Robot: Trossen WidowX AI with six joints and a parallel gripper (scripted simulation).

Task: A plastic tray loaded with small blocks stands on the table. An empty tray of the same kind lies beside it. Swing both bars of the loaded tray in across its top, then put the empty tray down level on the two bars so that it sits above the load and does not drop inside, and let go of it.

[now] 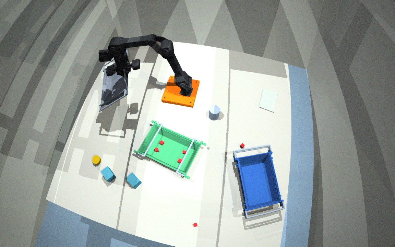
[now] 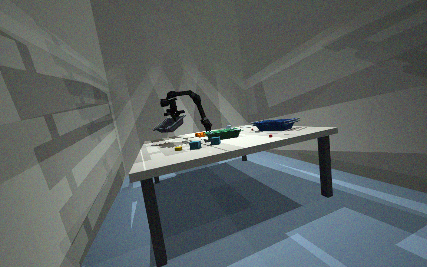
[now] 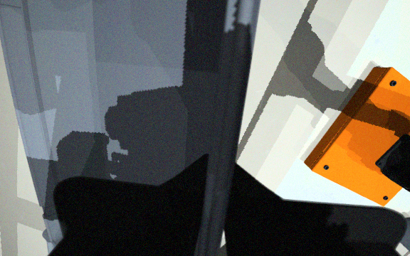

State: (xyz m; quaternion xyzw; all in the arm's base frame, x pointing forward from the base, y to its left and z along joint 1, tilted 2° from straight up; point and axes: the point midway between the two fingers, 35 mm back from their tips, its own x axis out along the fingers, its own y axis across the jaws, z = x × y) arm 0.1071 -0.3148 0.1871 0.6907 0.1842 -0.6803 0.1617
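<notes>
The loaded green tray (image 1: 171,149) (image 2: 225,134) stands on the table with several small red blocks (image 1: 161,142) inside. Its left wire bar (image 1: 153,139) and right wire bar (image 1: 190,146) both lie across its top. My gripper (image 1: 124,74) (image 2: 175,119) (image 3: 215,161) is shut on a long side wall of the empty grey tray (image 1: 108,82) (image 2: 170,126) (image 3: 66,82). It holds this tray in the air left of the orange base, clearly tilted, with one long side higher. The fingertips are partly hidden in the top view.
A blue tray (image 1: 259,181) (image 2: 274,125) stands at the right. Two teal blocks (image 1: 108,174) (image 1: 133,180) and a yellow disc (image 1: 96,159) lie front left. A grey cylinder (image 1: 214,112) stands between the orange base (image 1: 174,100) (image 3: 337,153) and blue tray. Loose red cubes (image 1: 242,145) (image 1: 195,224) lie apart.
</notes>
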